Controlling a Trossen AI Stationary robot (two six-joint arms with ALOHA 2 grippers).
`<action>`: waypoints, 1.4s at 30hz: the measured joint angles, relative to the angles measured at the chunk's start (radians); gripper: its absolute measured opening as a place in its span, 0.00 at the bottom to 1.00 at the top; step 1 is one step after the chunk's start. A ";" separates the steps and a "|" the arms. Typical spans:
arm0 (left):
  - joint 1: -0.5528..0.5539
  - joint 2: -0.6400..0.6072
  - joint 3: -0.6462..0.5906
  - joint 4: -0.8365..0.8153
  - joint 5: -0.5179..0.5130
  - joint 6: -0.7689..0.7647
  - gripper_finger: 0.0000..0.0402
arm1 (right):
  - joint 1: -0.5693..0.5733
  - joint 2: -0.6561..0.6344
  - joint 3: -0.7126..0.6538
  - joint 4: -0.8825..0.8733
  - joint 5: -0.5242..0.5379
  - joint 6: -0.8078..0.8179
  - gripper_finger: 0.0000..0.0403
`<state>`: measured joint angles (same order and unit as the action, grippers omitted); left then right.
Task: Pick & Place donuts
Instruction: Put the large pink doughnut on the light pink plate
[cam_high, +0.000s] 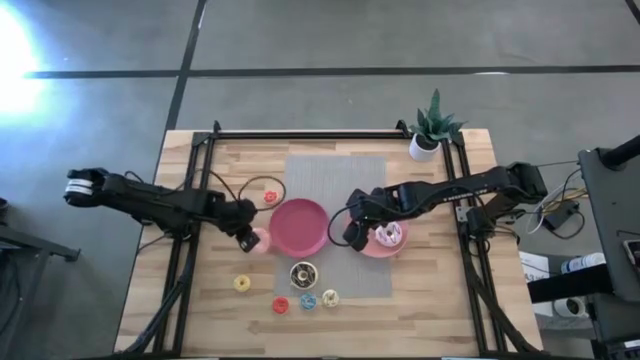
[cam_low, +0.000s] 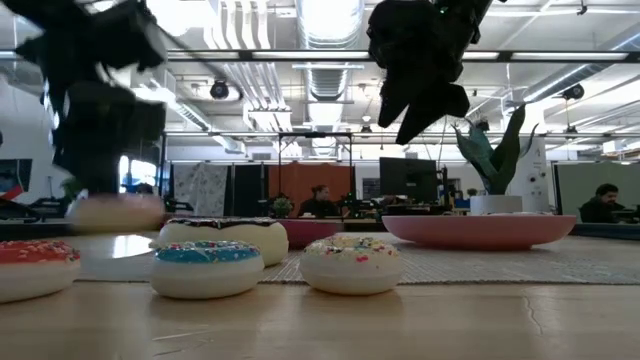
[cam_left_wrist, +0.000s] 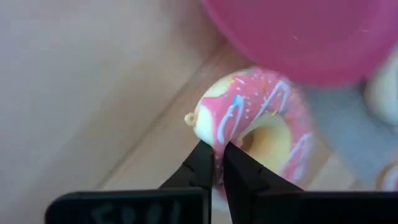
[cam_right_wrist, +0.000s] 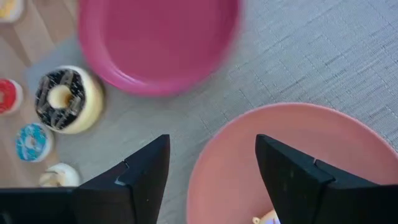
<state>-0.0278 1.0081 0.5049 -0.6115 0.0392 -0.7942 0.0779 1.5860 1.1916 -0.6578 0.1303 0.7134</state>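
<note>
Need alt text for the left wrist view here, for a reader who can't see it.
The left gripper is shut on the rim of the pink donut, iced pink with pale stripes, just above the wooden table. The edge of a dark pink plate lies close beyond the donut.

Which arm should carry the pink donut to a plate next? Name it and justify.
Left. The left gripper is already shut on the pink donut beside the darker pink plate; the right gripper is open and empty.

No readable text, label or number shows anywhere (the left wrist mount's embossed marks stay illegible).
</note>
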 joint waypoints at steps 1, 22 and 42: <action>0.000 -0.011 0.029 -0.052 -0.014 0.011 0.00 | -0.004 0.000 0.005 0.001 -0.001 0.015 0.56; 0.062 0.093 0.344 0.189 -0.152 0.357 0.00 | -0.191 0.000 0.015 0.435 -0.289 0.086 0.60; 0.066 0.333 0.520 0.338 -0.133 0.446 0.00 | -0.156 0.000 0.014 0.442 -0.289 0.041 0.69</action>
<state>0.0383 1.3411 1.0247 -0.2733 -0.0934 -0.3484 -0.0784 1.5856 1.2057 -0.2155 -0.1583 0.7547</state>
